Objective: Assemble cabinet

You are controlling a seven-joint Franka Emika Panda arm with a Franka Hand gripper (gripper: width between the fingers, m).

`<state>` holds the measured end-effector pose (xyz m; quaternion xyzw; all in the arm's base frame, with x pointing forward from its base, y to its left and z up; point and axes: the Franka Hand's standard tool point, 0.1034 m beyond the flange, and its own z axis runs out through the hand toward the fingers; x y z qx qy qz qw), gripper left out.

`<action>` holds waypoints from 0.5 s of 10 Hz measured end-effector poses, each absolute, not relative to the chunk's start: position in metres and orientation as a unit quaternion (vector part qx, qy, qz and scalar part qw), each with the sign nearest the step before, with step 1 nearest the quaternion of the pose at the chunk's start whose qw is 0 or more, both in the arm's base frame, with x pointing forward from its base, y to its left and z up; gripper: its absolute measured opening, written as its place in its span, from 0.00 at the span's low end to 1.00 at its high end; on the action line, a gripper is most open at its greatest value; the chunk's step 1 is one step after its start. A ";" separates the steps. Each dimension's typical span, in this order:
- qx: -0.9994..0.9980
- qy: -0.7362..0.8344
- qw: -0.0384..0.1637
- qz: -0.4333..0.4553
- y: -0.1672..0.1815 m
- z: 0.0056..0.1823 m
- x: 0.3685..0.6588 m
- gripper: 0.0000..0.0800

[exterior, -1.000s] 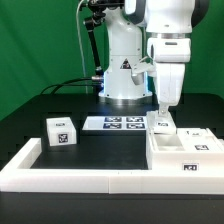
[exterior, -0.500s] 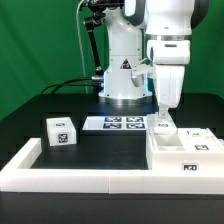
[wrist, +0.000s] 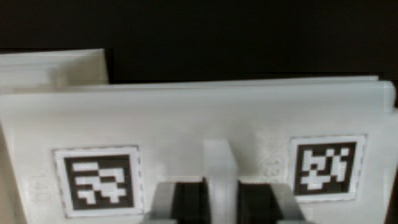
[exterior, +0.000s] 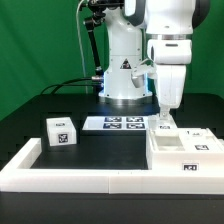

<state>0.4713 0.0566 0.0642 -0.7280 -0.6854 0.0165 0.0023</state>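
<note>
The cabinet shell [exterior: 186, 152], a white box with square compartments and tags, lies at the exterior view's right. My gripper [exterior: 163, 117] hangs straight down over a small white tagged block [exterior: 164, 127] just behind the shell. In the wrist view this white part [wrist: 196, 115] fills the picture with two tags. My gripper [wrist: 224, 205] has its dark fingers [wrist: 183, 203] close together, with a thin white ridge of the part between them. Another small drawer block [exterior: 60, 131] stands alone at the left.
The marker board [exterior: 115, 124] lies flat in the middle, in front of the arm's white base [exterior: 122, 75]. A long low white border rail [exterior: 85, 171] runs along the front and up the left side.
</note>
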 end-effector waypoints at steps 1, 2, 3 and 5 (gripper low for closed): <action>-0.728 -0.685 0.002 0.016 0.057 0.064 0.471 0.09; -0.728 -0.685 0.002 0.016 0.057 0.064 0.471 0.09; -0.726 -0.688 0.002 0.016 0.056 0.064 0.473 0.09; -0.721 -0.693 0.003 0.015 0.053 0.065 0.496 0.09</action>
